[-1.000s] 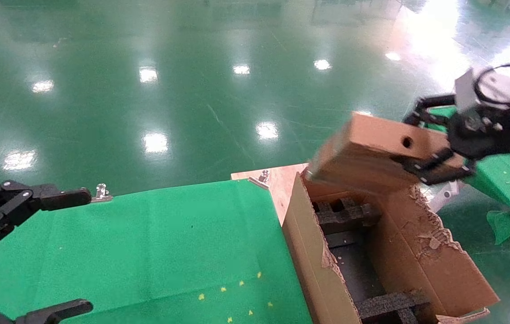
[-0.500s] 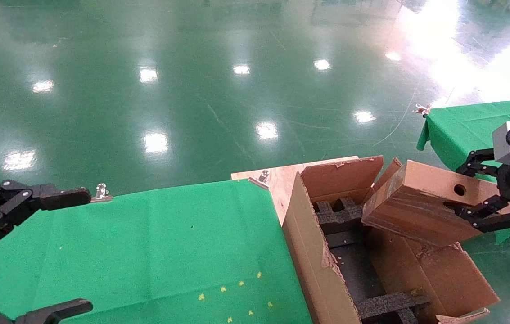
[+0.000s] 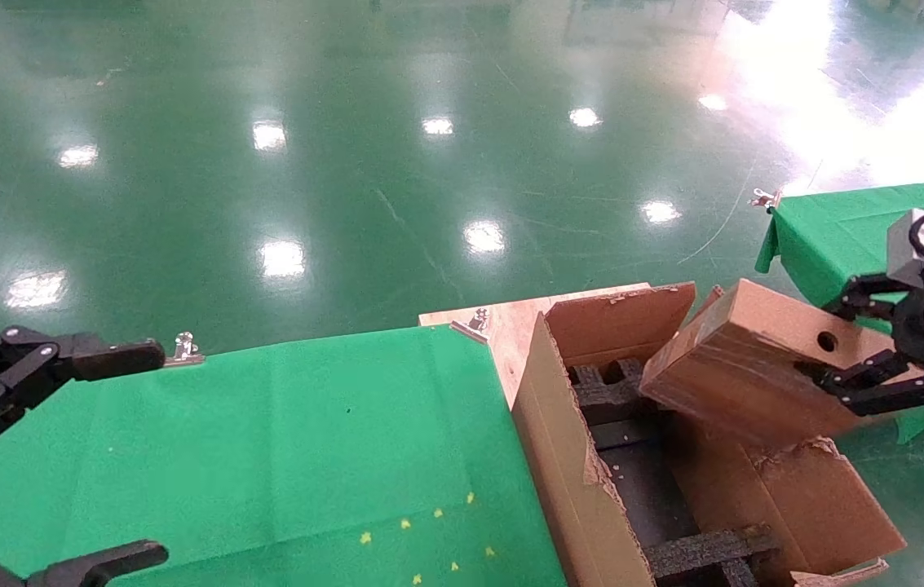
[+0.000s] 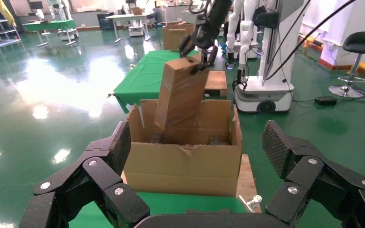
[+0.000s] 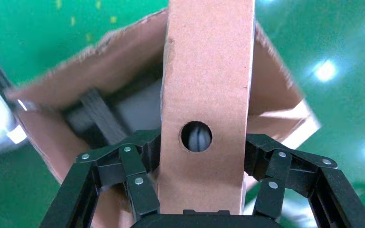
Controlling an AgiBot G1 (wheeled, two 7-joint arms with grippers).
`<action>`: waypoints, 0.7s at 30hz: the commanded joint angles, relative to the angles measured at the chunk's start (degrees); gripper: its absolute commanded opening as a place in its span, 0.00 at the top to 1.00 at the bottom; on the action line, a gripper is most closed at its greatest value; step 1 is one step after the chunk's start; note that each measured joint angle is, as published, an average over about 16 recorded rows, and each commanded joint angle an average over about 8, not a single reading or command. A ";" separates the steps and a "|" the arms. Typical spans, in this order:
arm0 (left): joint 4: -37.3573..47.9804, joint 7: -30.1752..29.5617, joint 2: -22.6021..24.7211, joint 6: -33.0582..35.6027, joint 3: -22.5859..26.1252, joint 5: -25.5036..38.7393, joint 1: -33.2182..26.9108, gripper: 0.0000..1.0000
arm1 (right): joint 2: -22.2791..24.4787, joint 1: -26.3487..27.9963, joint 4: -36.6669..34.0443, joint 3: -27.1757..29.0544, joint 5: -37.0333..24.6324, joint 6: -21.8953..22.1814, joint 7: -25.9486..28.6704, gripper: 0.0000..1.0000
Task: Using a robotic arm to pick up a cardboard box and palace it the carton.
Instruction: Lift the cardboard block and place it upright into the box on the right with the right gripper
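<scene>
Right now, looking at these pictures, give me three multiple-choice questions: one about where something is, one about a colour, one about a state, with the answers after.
1. Where is the cardboard box?
A. flat on the green cloth
B. in the air, tilted over the carton's open top
C. on the floor

2. What colour are the foam inserts inside the carton?
A. white
B. black
C. yellow

3. What state is the right gripper in?
A. shut on the cardboard box
B. open and empty
C. out of view

Answers:
1 B: the head view shows it angled above the carton, lower end toward the opening.
2 B: dark foam pieces sit in the carton's bottom.
3 A: in the right wrist view its jaws press both sides of the box near the round hole.

The left gripper is idle over the green cloth, jaws open.
</scene>
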 commanded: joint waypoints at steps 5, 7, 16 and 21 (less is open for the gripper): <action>0.06 0.03 0.00 0.03 0.04 -0.01 -0.04 0.00 | 1.87 -2.82 2.94 -1.75 0.17 5.85 13.31 1.00; 0.06 0.04 0.00 0.03 0.06 -0.02 -0.04 0.00 | 2.79 -3.70 5.73 -2.46 -0.75 8.79 18.78 1.00; 0.07 0.07 -0.02 0.02 0.11 -0.05 -0.07 0.00 | 6.63 -7.13 20.22 -5.98 -8.47 22.92 44.77 1.00; 0.08 0.08 -0.03 0.01 0.14 -0.07 -0.07 0.00 | 7.45 -8.69 26.71 -8.01 -15.34 29.02 58.72 1.00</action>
